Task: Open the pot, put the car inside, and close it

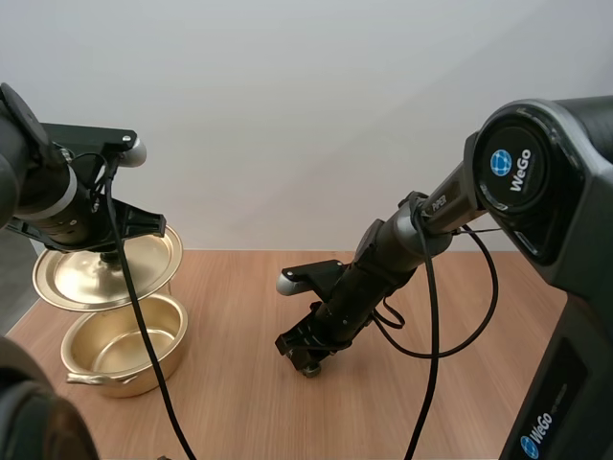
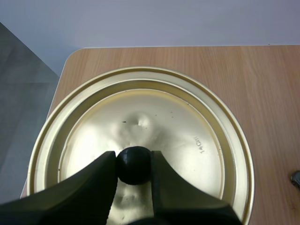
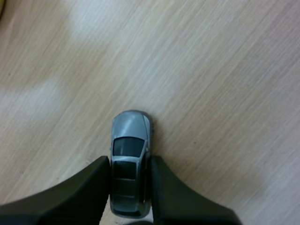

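A gold pot (image 1: 124, 350) stands open at the table's left, with nothing inside it. Above it hangs the gold lid (image 1: 105, 268), held by its black knob (image 2: 133, 165) in my left gripper (image 2: 133, 171), whose fingers pinch the knob from both sides. Near the table's middle my right gripper (image 1: 306, 362) is down at the wood, its fingers closed against the two sides of a small grey toy car (image 3: 129, 161). The car (image 1: 310, 368) rests on the table or just above it; I cannot tell which.
The wooden table (image 1: 383, 316) spreads bare between the pot and the right gripper. Its rounded left corner (image 2: 75, 54) lies just beyond the lid. My right arm's elbow (image 1: 565, 287) stands tall at the right.
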### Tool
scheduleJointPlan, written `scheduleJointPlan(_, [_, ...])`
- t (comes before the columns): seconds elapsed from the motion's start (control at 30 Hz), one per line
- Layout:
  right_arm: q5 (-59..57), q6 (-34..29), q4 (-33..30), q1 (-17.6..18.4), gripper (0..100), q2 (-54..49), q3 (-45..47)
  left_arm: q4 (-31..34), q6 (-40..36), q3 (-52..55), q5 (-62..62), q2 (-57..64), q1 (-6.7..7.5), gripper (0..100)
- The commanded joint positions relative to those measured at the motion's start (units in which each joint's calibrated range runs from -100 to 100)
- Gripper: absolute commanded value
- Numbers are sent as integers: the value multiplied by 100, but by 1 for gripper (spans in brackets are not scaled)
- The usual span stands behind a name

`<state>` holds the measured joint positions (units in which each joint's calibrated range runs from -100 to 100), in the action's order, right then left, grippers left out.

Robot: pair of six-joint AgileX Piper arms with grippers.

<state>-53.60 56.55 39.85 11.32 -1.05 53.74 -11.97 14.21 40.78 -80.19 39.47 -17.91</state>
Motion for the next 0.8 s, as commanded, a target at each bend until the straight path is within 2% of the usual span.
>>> scheduleJointPlan(0.0, [10, 10, -36, 4, 0, 7, -36, 0, 5, -9, 0, -4, -3, 0])
scheduleJointPlan(0.23, [-1049, 59, -67, 4, 0, -245, -592, 66, -14, -344, -9, -4, -3, 0])
scheduleJointPlan(0.5, [-1818, 1157, 1111, 22, 0, -587, -1191, 160, -34, -662, -330, 282, -3, 0])
scheduleJointPlan(0.77, [-1924, 1316, 1093, 672, 0, -587, -1882, 373, -34, -662, -330, 599, -3, 0])
